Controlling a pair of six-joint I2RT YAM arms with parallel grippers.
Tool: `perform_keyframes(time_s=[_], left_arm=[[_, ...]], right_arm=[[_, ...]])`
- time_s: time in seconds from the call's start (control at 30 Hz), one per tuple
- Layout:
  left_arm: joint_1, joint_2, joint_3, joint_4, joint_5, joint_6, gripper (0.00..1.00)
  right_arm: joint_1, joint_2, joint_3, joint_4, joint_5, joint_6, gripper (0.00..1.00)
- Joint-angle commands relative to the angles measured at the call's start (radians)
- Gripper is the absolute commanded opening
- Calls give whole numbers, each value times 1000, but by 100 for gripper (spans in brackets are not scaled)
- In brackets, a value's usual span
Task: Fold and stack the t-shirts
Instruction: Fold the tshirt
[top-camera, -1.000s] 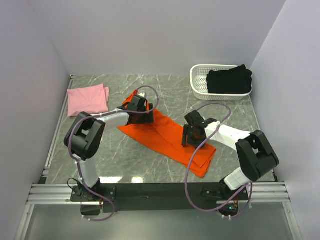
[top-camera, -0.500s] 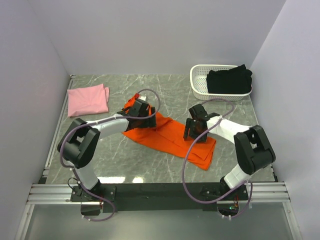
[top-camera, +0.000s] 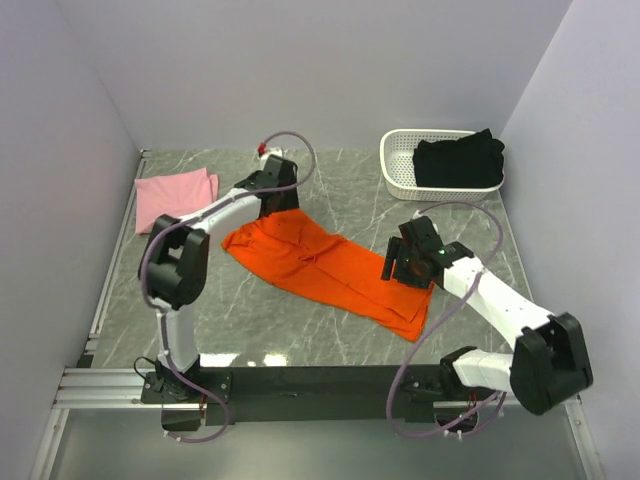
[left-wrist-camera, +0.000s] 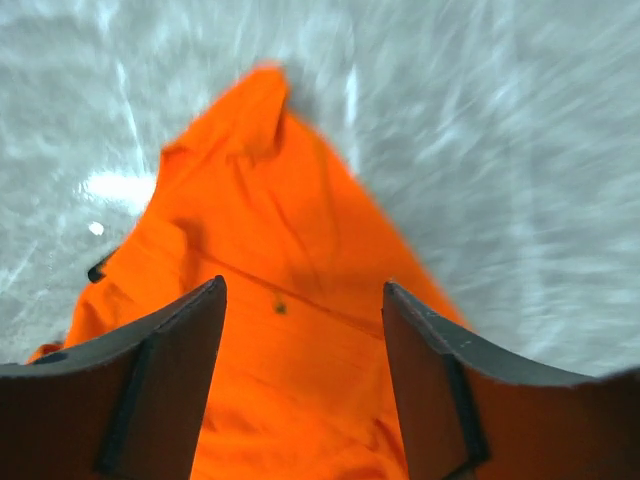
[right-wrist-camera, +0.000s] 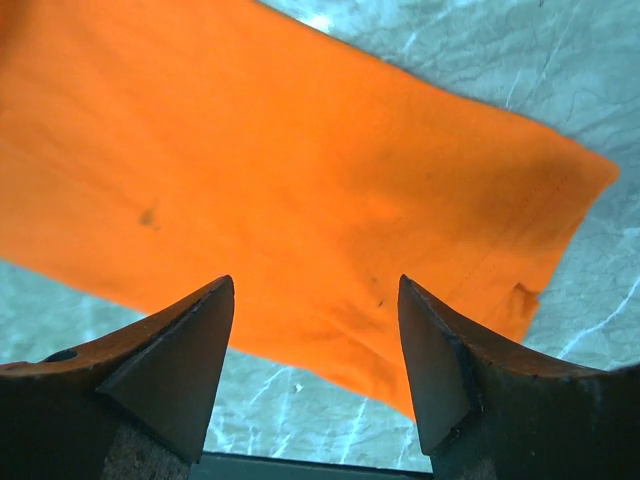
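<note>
Orange shirt (top-camera: 330, 265) lies in a long strip mid-table (top-camera: 250, 320); we see our left gripper (left-wrist-camera: 302, 300) spread wide, grasping nothing, above its far end; our right gripper (right-wrist-camera: 315, 290) likewise released over its near end; pink shirt (top-camera: 175, 198) far left; black shirt (top-camera: 458, 160) in the basket (top-camera: 400, 172).

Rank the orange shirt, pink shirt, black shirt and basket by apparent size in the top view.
1. the orange shirt, spread out, clearly largest
2. the basket
3. the pink shirt and black shirt: about alike, so unranked; the black one is bunched in the basket.
</note>
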Motion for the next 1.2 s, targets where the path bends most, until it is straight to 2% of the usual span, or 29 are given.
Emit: perform_keyframes(time_s=[0.0, 0.1, 0.33, 0.5, 0.8, 1.0, 1.03, 1.1, 1.13, 1.17], left_arm=[[-31, 69, 42, -84, -3, 49, 67], [-65, 78, 39, -80, -7, 66, 67], [-92, 112, 47, -81, 0, 66, 75], [-100, 161, 80, -115, -29, 83, 73], [-103, 195, 113, -123, -53, 105, 52], [-105, 121, 29, -81, -105, 83, 32], [-105, 98, 13, -72, -109, 79, 23], [-105, 74, -40, -37, -105, 68, 13], [-105, 63, -56, -28, -103, 63, 3], [-105, 46, -70, -20, -102, 54, 1]], right_arm=[[-5, -76, 5, -30, 2, -14, 73], [-5, -114, 1, -33, -19, -16, 73], [-4, -132, -22, -22, -36, -17, 73], [-5, -143, -41, -21, -38, -17, 73], [-5, -180, -49, -28, -39, -16, 73], [-5, -183, -56, -25, -39, -16, 73], [-5, -183, -59, -24, -41, -16, 73], [-4, -175, -61, -18, -41, -19, 73], [-5, -172, -59, -16, -42, -19, 73], [-7, -169, -58, -13, -44, -21, 73]])
